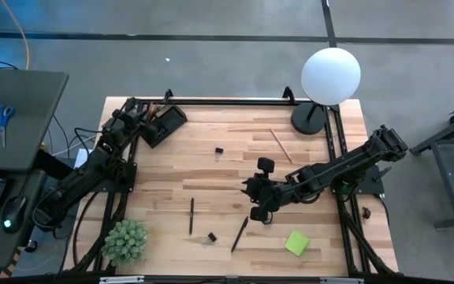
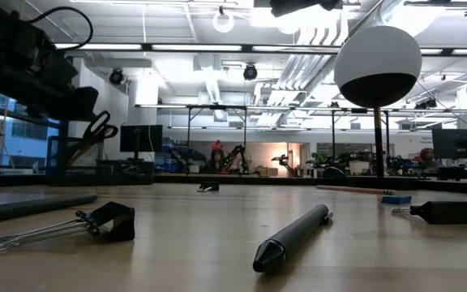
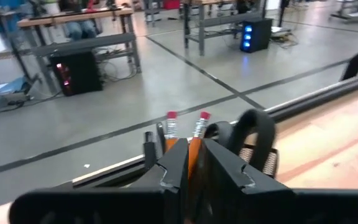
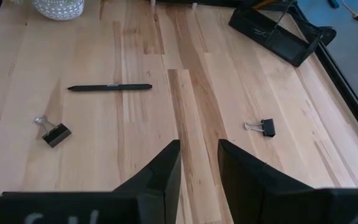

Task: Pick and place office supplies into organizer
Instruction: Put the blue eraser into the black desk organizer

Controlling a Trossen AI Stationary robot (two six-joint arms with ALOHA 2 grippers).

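Observation:
The black organizer (image 1: 166,126) stands at the table's far left corner, and my left gripper (image 1: 153,115) is at it, shut on an orange pencil (image 3: 196,144). A second pencil (image 3: 170,129) and black scissor loops (image 3: 253,124) stand up beside it. My right gripper (image 4: 197,168) hangs open above the middle of the table, nothing between its fingers. Lying flat on the wood are two black pens (image 1: 191,215) (image 1: 240,233), three binder clips (image 1: 219,152) (image 1: 211,237), a wooden pencil (image 1: 280,145) and a green sticky-note pad (image 1: 296,242). A blue eraser (image 2: 396,199) shows in the low view. My left gripper pinches the orange pencil's shaft (image 3: 193,157) between its two fingers, a little below the pink eraser end. The fingers come nearly level from the table's near side. The pencil stands nearly upright, eraser up; its lower end is hidden behind the fingers.
A lamp with a white globe (image 1: 331,75) and round black base (image 1: 310,118) stands at the far right. A green spiky plant (image 1: 124,241) sits at the near left corner. A grey desk (image 1: 14,110) with blue-handled scissors stands left of the table.

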